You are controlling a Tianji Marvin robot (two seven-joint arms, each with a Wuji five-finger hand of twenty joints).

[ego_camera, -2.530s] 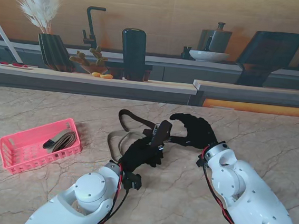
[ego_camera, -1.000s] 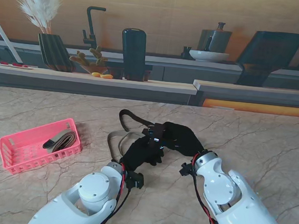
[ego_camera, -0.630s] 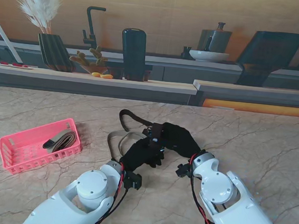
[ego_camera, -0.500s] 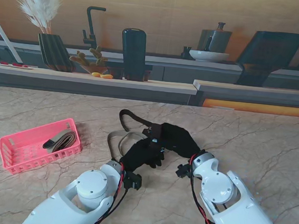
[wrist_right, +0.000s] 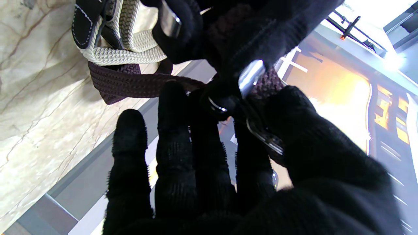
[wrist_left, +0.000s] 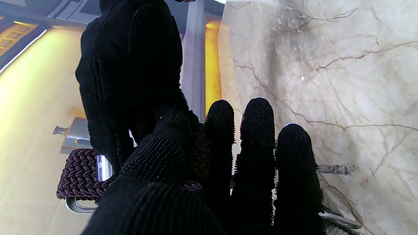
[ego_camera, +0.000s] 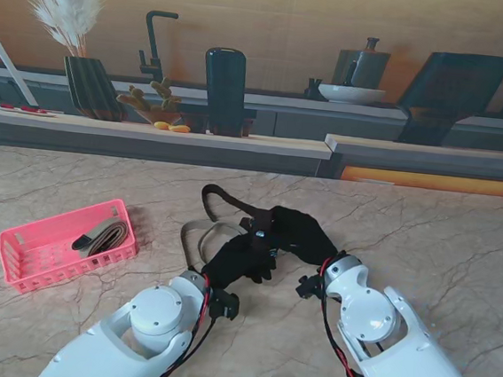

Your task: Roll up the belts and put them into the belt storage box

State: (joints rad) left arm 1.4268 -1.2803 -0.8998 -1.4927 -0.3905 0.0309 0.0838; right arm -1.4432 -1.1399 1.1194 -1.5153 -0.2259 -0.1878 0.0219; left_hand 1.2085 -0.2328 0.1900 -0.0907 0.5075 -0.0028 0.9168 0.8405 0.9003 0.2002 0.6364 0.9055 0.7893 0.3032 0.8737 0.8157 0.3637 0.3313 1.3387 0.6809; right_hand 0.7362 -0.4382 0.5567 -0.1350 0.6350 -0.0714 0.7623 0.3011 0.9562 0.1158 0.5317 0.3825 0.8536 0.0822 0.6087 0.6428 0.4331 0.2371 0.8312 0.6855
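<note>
The dark braided belt (ego_camera: 224, 200) lies near the middle of the marble table (ego_camera: 426, 223), and you have its buckle end lifted between both hands. Your left hand (ego_camera: 238, 257) and right hand (ego_camera: 296, 230) meet there, fingers touching across the strap, so neither is nearer than the other. From that pinch the free length runs away from you and to the left in a loose loop, long axis roughly leftward and away. A pale woven belt (ego_camera: 196, 232) lies just beside it, crossing under the dark one.

In the right wrist view the right hand is only partly closed around the metal buckle (wrist_right: 251, 76), thumb apart from the fingers. The left hand seems clamped on the braided strap (wrist_left: 80, 173) near its end, though the glove hides most of the contact.

The pink storage box (ego_camera: 22, 260) sits well apart to the left, nearer your left arm, with one rolled belt (ego_camera: 104, 235) already inside.

No brand, label or writing can be read anywhere
</note>
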